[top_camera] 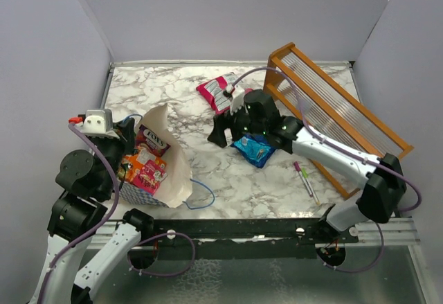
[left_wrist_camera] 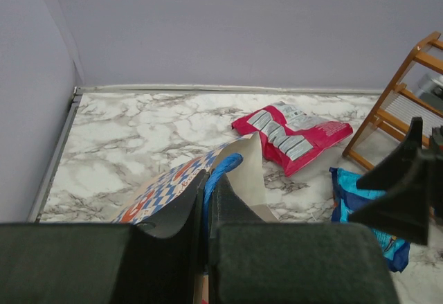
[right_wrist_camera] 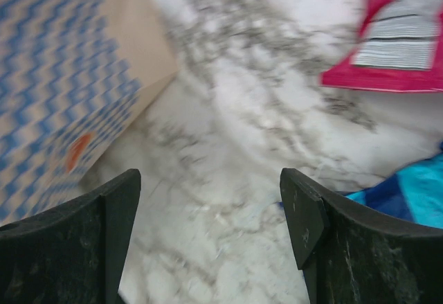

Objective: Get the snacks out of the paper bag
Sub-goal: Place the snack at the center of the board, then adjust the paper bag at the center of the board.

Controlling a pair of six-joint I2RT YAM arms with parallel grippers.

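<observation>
Pale lilac walls (top_camera: 228, 13) close in a white tabletop veined with grey marble (top_camera: 228, 172). Toward its left side sits the boxy paper bag (top_camera: 173, 165), blue-and-white checkered outside and plain cream inside. It leans open toward the middle of the table, and a thin blue cord handle (top_camera: 201, 197) trails from it onto the marble. Several glossy packets are still inside: an orange-and-pink packet (top_camera: 143, 169) lies uppermost, and a purple packet (top_camera: 154, 140) is tucked behind it against the cream wall. The left gripper (left_wrist_camera: 209, 186) is at the bag's far rim with its fingers pressed nearly together on the paper edge; a strip of blue shows in the narrow gap between them. The right gripper (right_wrist_camera: 209, 179) hangs low over bare marble between the bag and the loose snacks, its two black fingers spread wide with nothing between them. Two packets already lie out on the table. A pink-and-white crinkly packet (top_camera: 218, 91) rests toward the far edge, and a blue packet (top_camera: 255, 150) lies just beside the right arm's wrist. Along the right side an orange wooden slatted rack (top_camera: 339, 110) lies at an angle, with two thin pens (top_camera: 304, 177) on the marble next to its near end.
</observation>
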